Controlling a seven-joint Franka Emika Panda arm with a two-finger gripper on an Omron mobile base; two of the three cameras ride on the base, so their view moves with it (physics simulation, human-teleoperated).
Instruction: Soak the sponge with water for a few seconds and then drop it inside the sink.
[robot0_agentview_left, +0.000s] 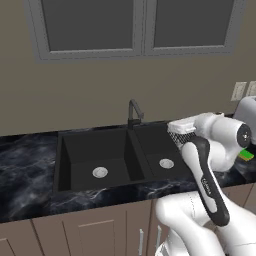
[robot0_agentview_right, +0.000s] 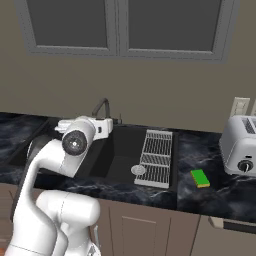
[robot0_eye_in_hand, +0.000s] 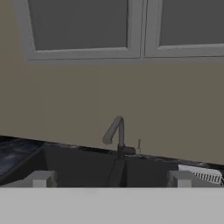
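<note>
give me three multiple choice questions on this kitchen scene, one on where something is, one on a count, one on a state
1. Where is the sponge?
A. in the sink
B. on the counter, between drying rack and toaster
C. in the gripper

2. How many drains show in the sink?
A. one
B. two
C. three

3. How is the gripper?
A. open, holding nothing
B. shut on the sponge
C. shut on the faucet

Key: B, it lies on dark marble right of the rack; B, one silver drain per basin; A, the fingertips stand apart.
</note>
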